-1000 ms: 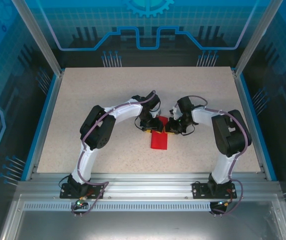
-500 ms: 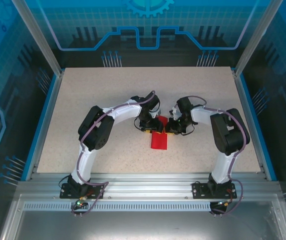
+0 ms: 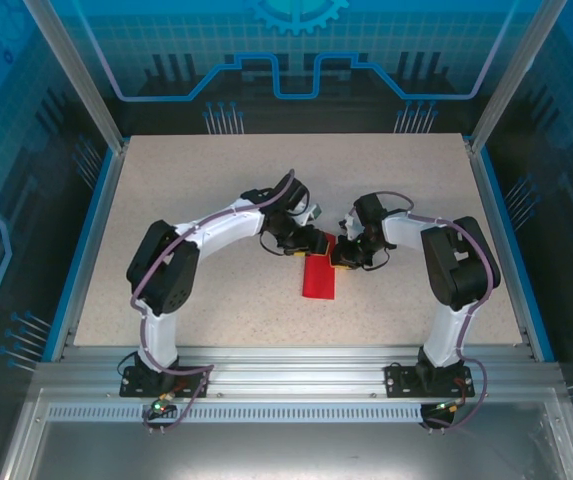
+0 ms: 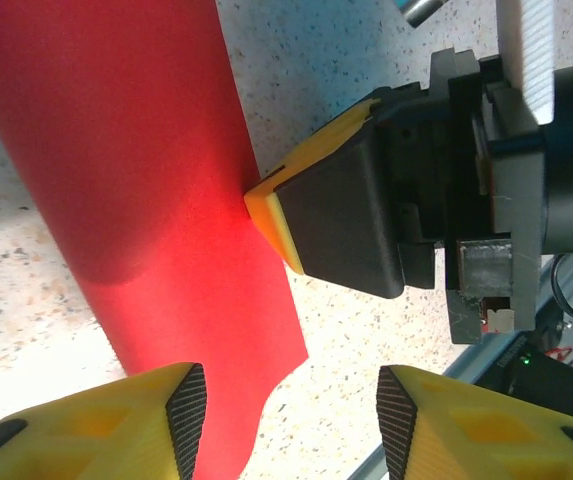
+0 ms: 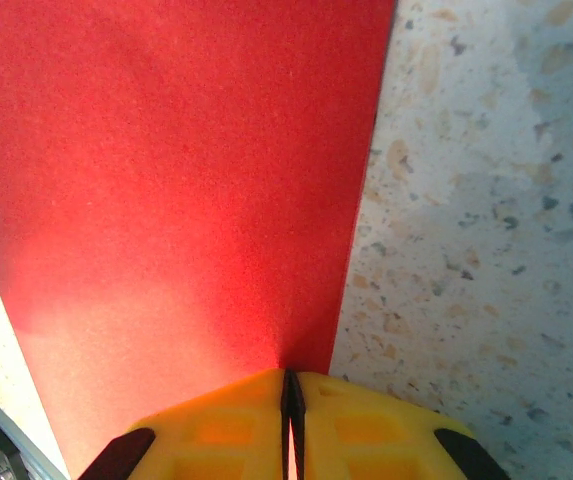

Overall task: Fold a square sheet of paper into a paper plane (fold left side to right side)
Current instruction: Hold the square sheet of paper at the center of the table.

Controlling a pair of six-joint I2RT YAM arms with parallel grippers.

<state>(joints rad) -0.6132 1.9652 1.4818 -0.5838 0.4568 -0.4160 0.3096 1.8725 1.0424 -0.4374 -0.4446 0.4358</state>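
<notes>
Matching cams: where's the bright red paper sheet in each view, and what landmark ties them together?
Top external: bright red paper sheet mid-frame, extending down-frame from the right gripper.
Left wrist: sheet spans upper left to bottom centre.
Right wrist: sheet covers left and centre.
Shared landmark: right gripper, yellow tips shut on the sheet's edge, in all three.
</notes>
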